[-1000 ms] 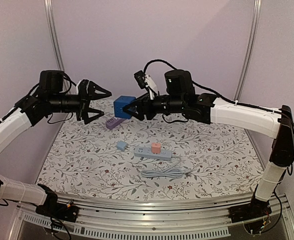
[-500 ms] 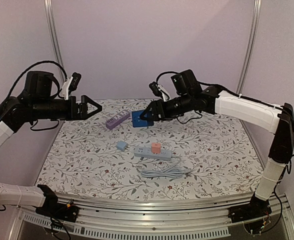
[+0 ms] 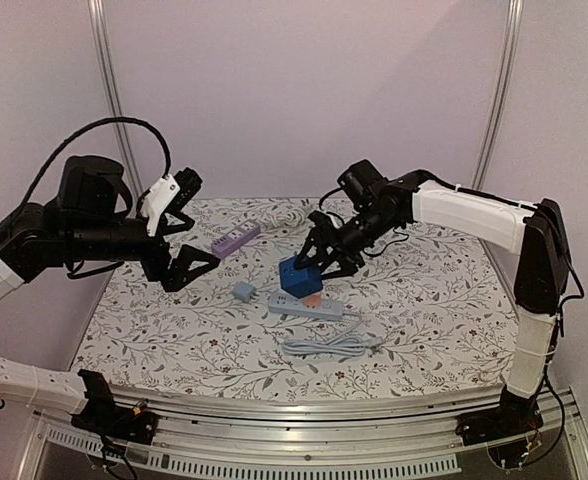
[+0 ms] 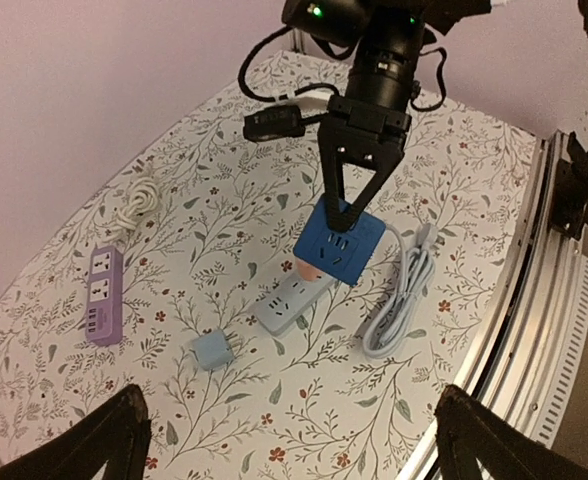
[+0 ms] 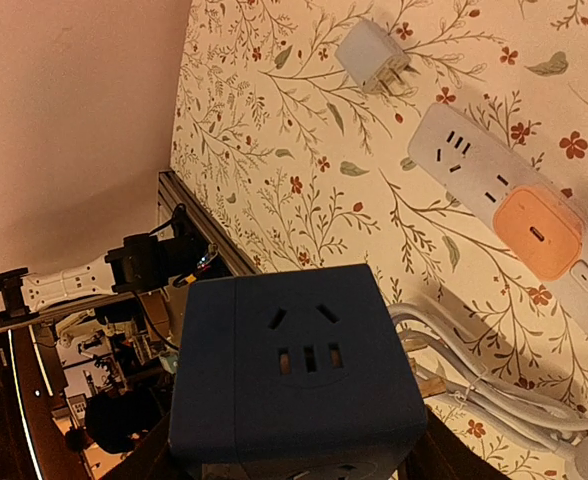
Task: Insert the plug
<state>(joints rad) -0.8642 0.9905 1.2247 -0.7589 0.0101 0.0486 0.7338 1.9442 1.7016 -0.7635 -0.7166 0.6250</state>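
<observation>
Gripped in the right gripper (image 4: 346, 208), black fingers partway shut against two opposite faces: a dark-blue plastic cube adapter (image 4: 336, 245), matte, round-cornered, with socket slots moulded into its visible faces. Hangs tilted in the air well above a pale grey plastic power strip (image 3: 296, 304), long, flat and smooth, lying on the floral-printed tablecloth (image 3: 424, 300). Seated in one of that strip's outlets: a squat orange-pink plastic plug (image 5: 539, 232), rounded at the corners, partly covered by the cube in the overhead view. Cube and orange plug don't touch. Prong side of the cube hidden in every view. Just beside the strip, a looped grey cable (image 3: 324, 347); to its left, a small light-blue plastic plug adapter (image 3: 243, 290) on its side, metal prongs showing. Farther back, a flat purple plastic power strip (image 3: 236, 238). Spread wide and holding nothing, well apart from all of these, the left gripper (image 4: 289, 392), only the ends of its two black fingers showing at the bottom corners of its own wrist view.
</observation>
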